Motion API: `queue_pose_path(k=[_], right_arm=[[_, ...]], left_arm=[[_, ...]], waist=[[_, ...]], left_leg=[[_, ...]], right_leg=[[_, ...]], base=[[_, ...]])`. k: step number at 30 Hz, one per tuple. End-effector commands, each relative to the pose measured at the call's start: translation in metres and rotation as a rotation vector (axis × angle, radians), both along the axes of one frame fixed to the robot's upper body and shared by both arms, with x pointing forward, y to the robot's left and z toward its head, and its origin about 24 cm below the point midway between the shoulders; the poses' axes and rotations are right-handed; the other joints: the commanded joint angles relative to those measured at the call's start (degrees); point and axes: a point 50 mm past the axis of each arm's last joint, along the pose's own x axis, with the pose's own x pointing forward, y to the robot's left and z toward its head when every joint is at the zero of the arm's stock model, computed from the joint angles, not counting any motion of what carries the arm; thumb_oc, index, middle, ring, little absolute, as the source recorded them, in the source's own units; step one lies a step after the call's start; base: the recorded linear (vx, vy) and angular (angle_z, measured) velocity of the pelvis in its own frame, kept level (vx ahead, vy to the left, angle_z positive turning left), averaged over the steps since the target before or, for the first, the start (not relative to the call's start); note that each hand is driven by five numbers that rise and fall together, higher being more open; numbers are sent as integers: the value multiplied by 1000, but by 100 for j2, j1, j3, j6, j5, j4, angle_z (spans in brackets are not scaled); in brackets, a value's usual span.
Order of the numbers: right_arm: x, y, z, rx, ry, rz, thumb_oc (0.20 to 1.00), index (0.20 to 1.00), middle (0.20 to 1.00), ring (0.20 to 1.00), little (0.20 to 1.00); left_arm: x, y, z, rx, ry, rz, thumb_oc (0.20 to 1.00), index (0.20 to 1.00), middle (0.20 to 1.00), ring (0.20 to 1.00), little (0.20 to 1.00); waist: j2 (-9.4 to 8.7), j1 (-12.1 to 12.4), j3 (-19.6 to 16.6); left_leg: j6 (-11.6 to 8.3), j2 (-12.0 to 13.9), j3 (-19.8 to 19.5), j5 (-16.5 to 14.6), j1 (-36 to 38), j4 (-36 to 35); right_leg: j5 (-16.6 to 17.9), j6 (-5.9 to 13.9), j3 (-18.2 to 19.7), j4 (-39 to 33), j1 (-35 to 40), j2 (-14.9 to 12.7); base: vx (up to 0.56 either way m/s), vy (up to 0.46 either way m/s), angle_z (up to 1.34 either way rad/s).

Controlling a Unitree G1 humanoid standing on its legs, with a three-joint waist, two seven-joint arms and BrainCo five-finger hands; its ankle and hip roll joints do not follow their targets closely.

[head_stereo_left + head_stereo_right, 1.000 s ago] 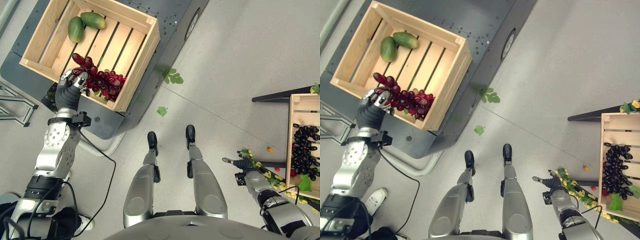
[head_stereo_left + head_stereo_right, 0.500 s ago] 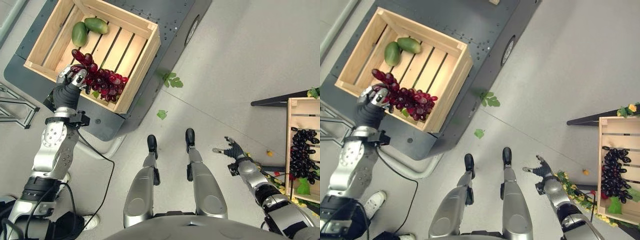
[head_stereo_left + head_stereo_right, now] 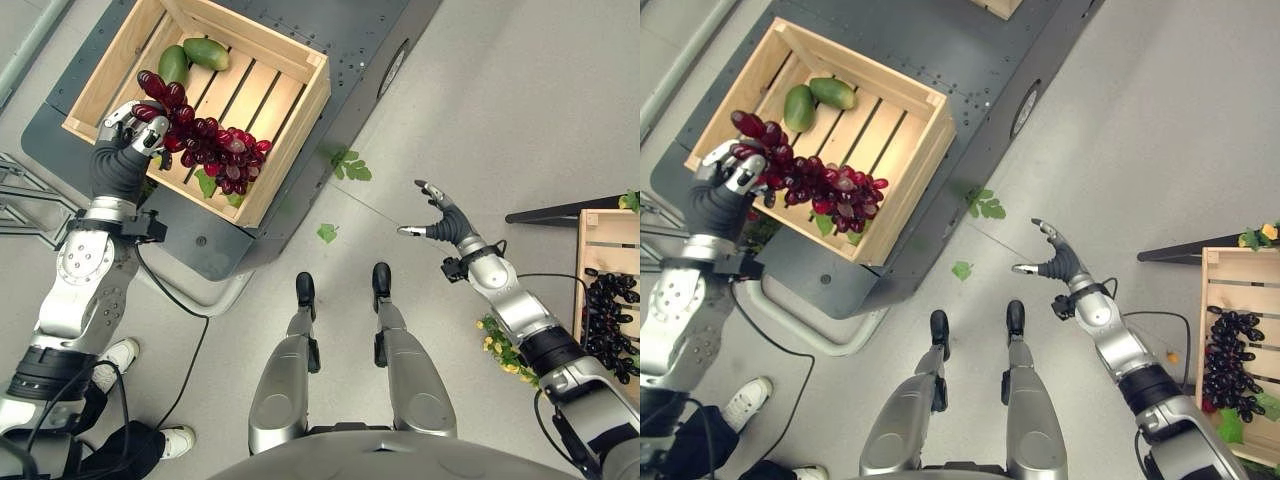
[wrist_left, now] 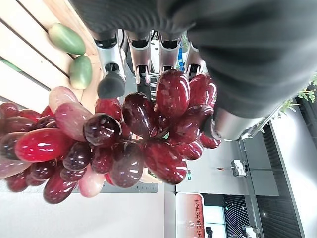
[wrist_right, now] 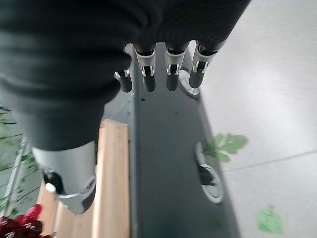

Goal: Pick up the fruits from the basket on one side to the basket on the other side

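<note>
Above the wooden crate (image 3: 296, 128), left hand (image 3: 122, 150) clutches glossy, seemingly artificial red grapes (image 3: 210, 152).

- Left hand (image 3: 120, 150): silver fingers with dark tips, dark ribbed cover over back and wrist.
- Right hand (image 3: 447, 222): same silver fingers, dark tips, dark ribbed cover.
- Arms: silver-grey segmented shells with black joint bands.
</note>
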Motion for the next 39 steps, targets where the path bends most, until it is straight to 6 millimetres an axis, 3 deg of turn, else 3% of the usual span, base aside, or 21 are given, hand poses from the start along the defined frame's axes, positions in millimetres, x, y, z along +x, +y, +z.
queue_pose_path(k=[1,14,19,33,39], right_arm=[[-2,24,22,27,-99,120,1000,1000,1000,1000,1000],[9,80,93,106,-291,336,1000,1000,1000,1000,1000],[14,103,109,103,-311,411,1000,1000,1000,1000,1000],[29,146,122,69,-292,469,1000,1000,1000,1000,1000],[34,159,113,84,-232,475,1000,1000,1000,1000,1000]], left_arm=[[-4,-8,37,-3,-183,-61,200,200,200,200,200],[0,-28,47,34,-215,-132,200,200,200,200,200],[2,-34,49,37,-220,-161,200,200,200,200,200],[11,-59,58,46,-248,-249,200,200,200,200,200],[13,-65,60,48,-256,-262,200,200,200,200,200]], waist=[[-97,32,-567],[-137,158,-653],[-151,219,-692],[-170,339,-780],[-178,370,-807]], left_leg=[[-70,-154,-195,-350,-56,120],[-67,-153,-215,-369,33,132],[-71,-147,-230,-367,46,144],[-72,-147,-262,-349,33,160],[-66,-150,-280,-352,33,176]], right_leg=[[-687,550,66,98,196,-189],[-692,525,35,107,288,-185],[-685,514,36,111,303,-187],[-666,500,9,123,300,-185],[-668,493,5,128,317,-178]], base=[[0,0,0],[-1,-4,1],[0,0,0],[-1,0,1],[0,0,0]])
